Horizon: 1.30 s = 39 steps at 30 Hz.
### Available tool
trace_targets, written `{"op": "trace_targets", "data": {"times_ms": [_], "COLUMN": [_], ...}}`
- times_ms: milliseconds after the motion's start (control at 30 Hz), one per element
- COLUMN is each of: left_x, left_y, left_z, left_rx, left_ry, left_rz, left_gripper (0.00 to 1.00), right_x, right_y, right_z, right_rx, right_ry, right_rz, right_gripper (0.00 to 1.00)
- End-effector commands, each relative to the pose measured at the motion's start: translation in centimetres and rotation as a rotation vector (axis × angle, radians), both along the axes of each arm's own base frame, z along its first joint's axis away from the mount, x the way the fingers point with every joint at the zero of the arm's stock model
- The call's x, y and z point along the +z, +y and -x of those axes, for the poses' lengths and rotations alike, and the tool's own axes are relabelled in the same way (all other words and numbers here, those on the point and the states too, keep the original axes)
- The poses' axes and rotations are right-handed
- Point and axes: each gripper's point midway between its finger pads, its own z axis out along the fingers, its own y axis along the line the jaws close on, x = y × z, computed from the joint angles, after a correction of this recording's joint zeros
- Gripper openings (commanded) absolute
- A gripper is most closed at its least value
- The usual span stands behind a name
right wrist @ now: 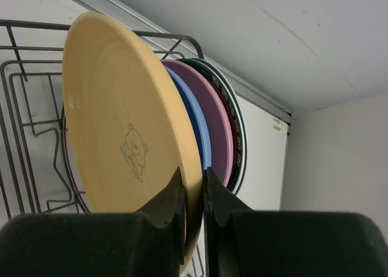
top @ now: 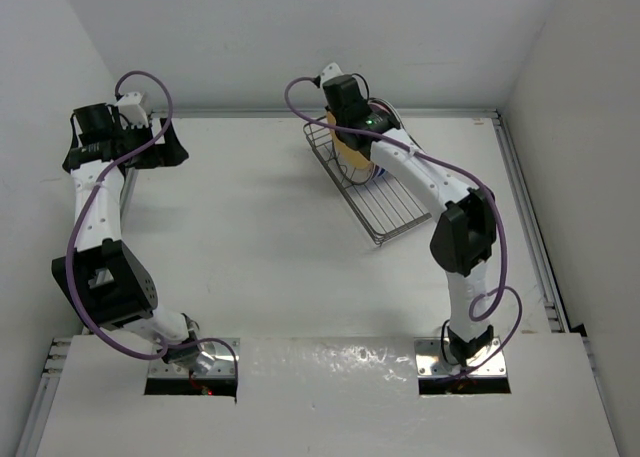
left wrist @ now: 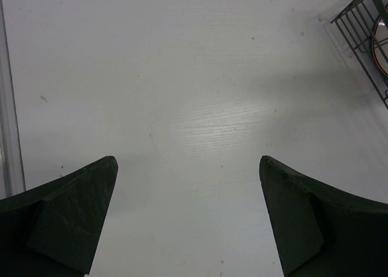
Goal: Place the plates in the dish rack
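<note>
Yellow plate [right wrist: 121, 119] w/ small bear print [right wrist: 134, 151], pinched at rim by R tool [right wrist: 194, 175] at dish rack [top: 392, 209]; L tool [left wrist: 188, 163] released.

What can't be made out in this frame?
- Top view: plate count in the dish rack; the right arm covers them.
- Right wrist view: whether the yellow plate is slotted; the fingers hide its lower rim.
- Right wrist view: faces of plates behind it; only rims show.
- Left wrist view: most of the rack, cut by the right edge.

White table [top: 250, 257], wire dish rack [top: 392, 213] on its far half, right of centre
</note>
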Motion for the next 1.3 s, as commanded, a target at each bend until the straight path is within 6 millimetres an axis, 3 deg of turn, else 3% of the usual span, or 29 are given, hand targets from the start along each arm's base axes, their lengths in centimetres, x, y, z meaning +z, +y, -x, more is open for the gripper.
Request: {"op": "trace_targets", "data": {"times_ms": [0, 333, 433, 533, 700, 867, 967, 1000, 1067, 1100, 1233, 1267], "left_x": [0.7, 0.7, 0.7, 0.7, 0.6, 0.5, 0.5, 0.4, 0.4, 0.2, 0.0, -0.1], "left_y": [0.8, 1.1, 1.3, 1.4, 1.4, 1.7, 1.9, 2.0, 2.1, 2.1, 2.5, 2.6], "left_z": [-0.6, -0.8, -0.7, -0.8, -0.8, -0.9, -0.9, -1.0, -1.2, -1.2, -1.8, -1.9], "left_rx": [0.014, 0.020, 0.022, 0.023, 0.021, 0.031, 0.032, 0.035, 0.036, 0.035, 0.057, 0.065], "left_ry": [-0.032, -0.030, -0.028, -0.028, -0.025, -0.024, -0.024, -0.024, -0.025, -0.021, -0.026, -0.028], "left_rz": [-0.010, -0.007, -0.009, -0.005, 0.004, 0.003, 0.001, -0.001, -0.003, -0.002, 0.004, 0.005], "left_gripper": [1.00, 1.00, 1.00, 1.00, 1.00, 1.00, 1.00, 1.00, 1.00, 1.00, 1.00, 1.00], "right_x": [0.7, -5.9, -6.2, -5.8, -3.9, -0.4, 2.3, 4.3, 5.9, 7.8, 8.7, 8.5], "right_y": [0.1, 2.4, 2.7, 2.8, 2.7, 2.7, 2.4, 1.7, 0.0, -0.4, -5.7, -9.2], "right_z": [-0.2, 0.4, 0.4, 0.3, 0.2, 0.6, 1.1, 1.5, 1.8, 2.4, 3.7, 3.5], "right_rx": [-0.042, 0.014, 0.018, 0.026, 0.048, 0.074, 0.076, 0.064, 0.044, 0.075, 0.007, -0.068], "right_ry": [-0.045, 0.114, 0.125, 0.118, 0.090, 0.039, 0.004, -0.027, -0.048, -0.067, -0.064, -0.071], "right_rz": [-0.067, -0.156, -0.173, -0.172, -0.161, -0.193, -0.228, -0.235, -0.252, -0.291, -0.445, -0.478], "right_gripper": [0.00, 0.00, 0.00, 0.07, 0.31, 0.34, 0.48, 0.59, 0.67, 0.77, 0.90, 0.91]}}
